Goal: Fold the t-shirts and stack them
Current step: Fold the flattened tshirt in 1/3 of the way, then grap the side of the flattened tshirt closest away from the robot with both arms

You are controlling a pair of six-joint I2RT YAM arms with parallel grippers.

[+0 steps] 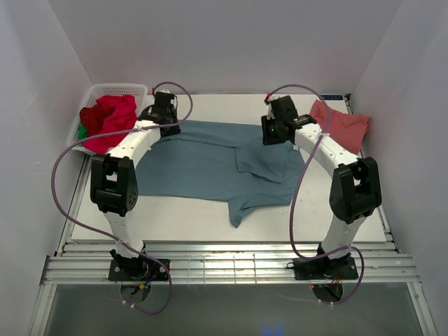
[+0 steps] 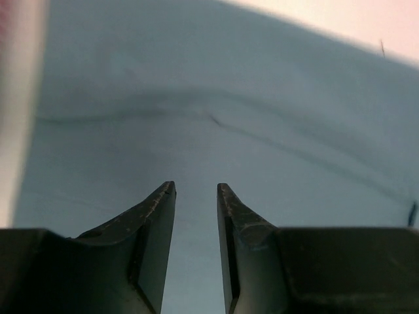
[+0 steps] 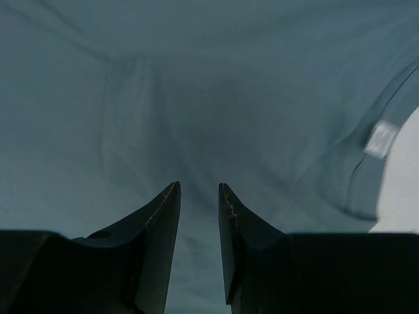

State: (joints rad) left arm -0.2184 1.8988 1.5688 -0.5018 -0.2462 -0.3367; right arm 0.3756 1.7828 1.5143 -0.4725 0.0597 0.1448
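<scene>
The large teal-blue t-shirt (image 1: 210, 164) lies spread across the table, with a sleeve folded onto its right part. My left gripper (image 1: 168, 126) is over its far left edge; in the left wrist view (image 2: 196, 188) the jaws stand open with only flat teal cloth (image 2: 216, 118) between them. My right gripper (image 1: 274, 136) is over the shirt's far right part; in the right wrist view (image 3: 199, 188) it is open and empty above the cloth (image 3: 196, 98). A salmon-pink t-shirt (image 1: 341, 124) lies folded at the far right. Red and magenta t-shirts (image 1: 108, 120) fill the basket.
A white lattice basket (image 1: 115, 91) stands at the far left corner, with a bit of green cloth (image 1: 82, 131) at its near end. White walls close in on the left, right and back. Bare table (image 1: 182, 217) shows in front of the shirt.
</scene>
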